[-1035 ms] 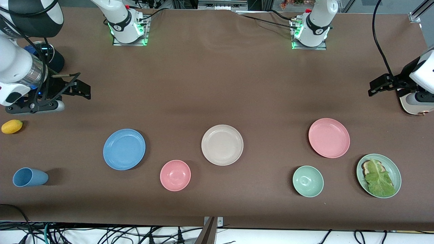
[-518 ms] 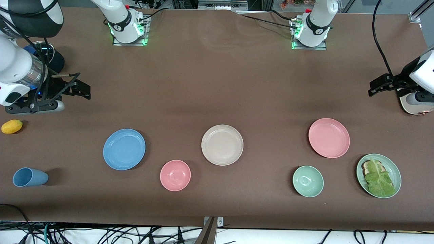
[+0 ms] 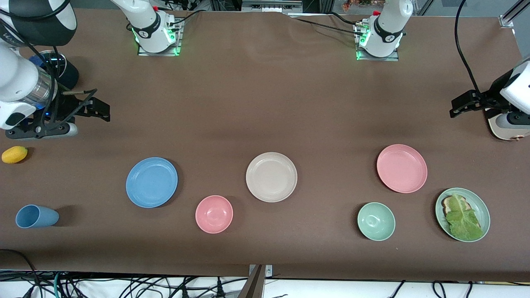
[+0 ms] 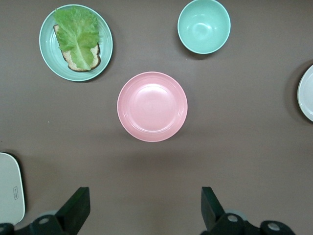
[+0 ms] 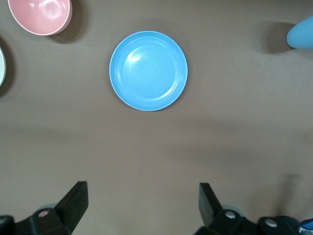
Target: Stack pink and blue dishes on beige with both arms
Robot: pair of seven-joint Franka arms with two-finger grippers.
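Waiting at either end of the brown table, two white Franka arms hang above the cloth with nothing yet stacked. The right gripper, fingers spread wide and empty, is held over the right arm's end of the table, with the blue plate at about five o'clock from it in the front view; its wrist camera looks straight down on that plate. The left gripper, likewise wide apart and empty, is held over the left arm's end, the pink plate lying at roughly seven o'clock from it. The beige plate sits bare between the two, at three o'clock from the blue plate and near nine o'clock from the pink one.

Judging by this, the approach is only starting. Each arm must next descend to its plate's shallow rim and get one finger under the edge, a thin purchase that could slip.

A pink bowl lies nearer the camera, between blue and beige.
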